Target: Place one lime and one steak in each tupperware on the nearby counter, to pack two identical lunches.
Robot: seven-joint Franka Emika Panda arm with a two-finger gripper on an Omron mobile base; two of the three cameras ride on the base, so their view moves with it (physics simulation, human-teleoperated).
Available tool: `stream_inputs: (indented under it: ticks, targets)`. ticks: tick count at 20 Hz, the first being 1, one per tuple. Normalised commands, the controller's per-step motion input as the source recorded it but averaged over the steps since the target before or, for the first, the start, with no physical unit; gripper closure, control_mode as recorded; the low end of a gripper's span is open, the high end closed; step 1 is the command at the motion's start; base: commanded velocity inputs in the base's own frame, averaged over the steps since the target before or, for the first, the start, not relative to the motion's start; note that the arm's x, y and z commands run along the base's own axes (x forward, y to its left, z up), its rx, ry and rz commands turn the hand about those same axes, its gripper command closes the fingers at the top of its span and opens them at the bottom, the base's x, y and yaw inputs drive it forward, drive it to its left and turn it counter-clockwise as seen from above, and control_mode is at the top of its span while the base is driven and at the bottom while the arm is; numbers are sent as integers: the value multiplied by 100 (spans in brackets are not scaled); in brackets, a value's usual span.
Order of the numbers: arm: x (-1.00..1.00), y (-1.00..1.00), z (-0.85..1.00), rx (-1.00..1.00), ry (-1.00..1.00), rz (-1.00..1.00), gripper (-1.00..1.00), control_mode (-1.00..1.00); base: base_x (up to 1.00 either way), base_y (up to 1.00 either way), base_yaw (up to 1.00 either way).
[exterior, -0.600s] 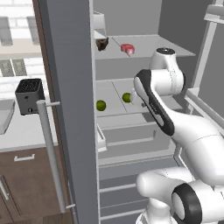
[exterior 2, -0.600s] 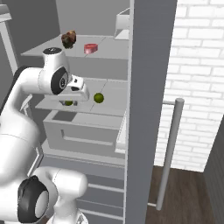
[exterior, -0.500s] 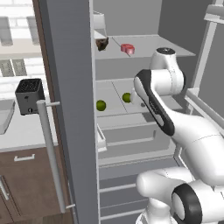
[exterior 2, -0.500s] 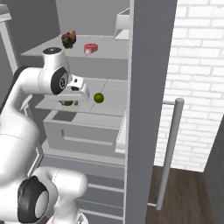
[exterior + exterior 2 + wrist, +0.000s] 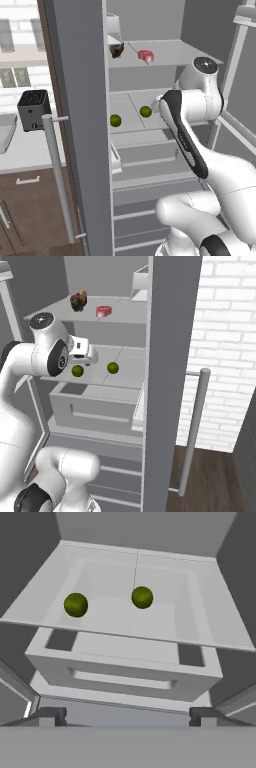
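Observation:
Two limes lie apart on the middle shelf of the open fridge, one (image 5: pixel 115 120) nearer the front left, the other (image 5: pixel 145 111) beside my hand; they are also in the right base view (image 5: pixel 77 370) (image 5: pixel 113 368). The hand view looks down on both limes (image 5: pixel 76 604) (image 5: pixel 142 597). My gripper (image 5: pixel 127 716) is open, hovering above and in front of the shelf with nothing between its fingers. On the upper shelf rest the dark brown steak (image 5: pixel 116 50) and the red-pink steak (image 5: pixel 145 55). The tupperware is out of view.
The fridge door (image 5: pixel 80 125) with its long handle (image 5: pixel 57 175) stands open between me and the counter (image 5: pixel 30 145), where a black toaster (image 5: pixel 34 109) sits. Another door (image 5: pixel 170 356) stands open on the right. A drawer (image 5: pixel 125 667) lies under the lime shelf.
My arm has shifted slightly in front of the shelf. The limes and steaks have not moved.

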Motion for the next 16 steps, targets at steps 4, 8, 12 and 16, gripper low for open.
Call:
stream_inputs:
  ticks: [4,8,12,16]
  targets:
    - [-22,7,74,3,-48,0,-100,-100,0,0,0]
    - [-1,12,80,12,-26,0,-100,-100,0,0,0]
    - [0,15,78,9,-20,-4,-100,-100,0,0,0]
    - [0,48,52,6,-7,0,-100,-100,0,0,0]
